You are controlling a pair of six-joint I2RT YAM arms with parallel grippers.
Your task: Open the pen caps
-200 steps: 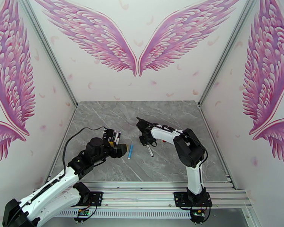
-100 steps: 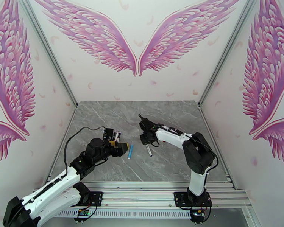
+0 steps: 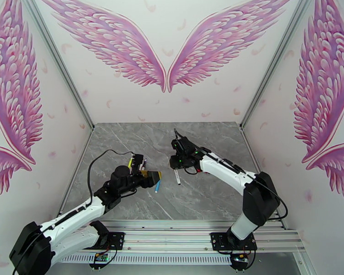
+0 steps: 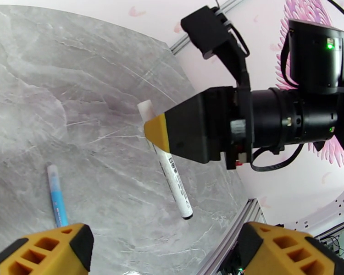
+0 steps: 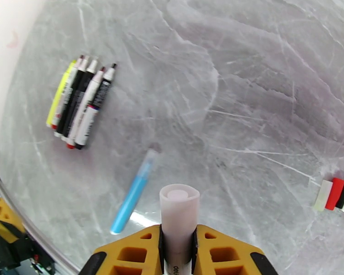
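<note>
Top view / blue pen [image 3: 157, 185]: lies loose on the tabletop [image 3: 208, 198]; reference item for this entry.
Top view / left tool [image 3: 152, 175]: just beside the blue pen's far end, on its left, pointed at the other arm.
Top view / right tool [image 3: 174, 165]: right of the blue pen and a little farther back, clamped on a white pen [image 3: 177, 176] that hangs below it.
Left wrist view / left tool: fingers spread wide, nothing between them.
Left wrist view / white pen: right of the blue pen, pinched close to its white end [image 4: 147, 109], black tip lowest.
Right wrist view / right tool: closed on the white pen, with only a short stub of the white end, likely the cap, standing proud of the fingers.
Right wrist view / pen bundle [image 5: 80, 101]: left of the blue pen, well apart.
Right wrist view / pen caps [image 5: 338, 197]: loose row, well apart to the blue pen's right.
Risk / short stub: little cap is exposed, so the left tool may bite the right tool's fingers or slip off.
Risk / pull: a tug along the barrel could slide the pen through the grip, or drop it onto the blue pen.
Risk / collision: the tools stand near each other, so a misaligned approach would knock the pen askew.
</note>
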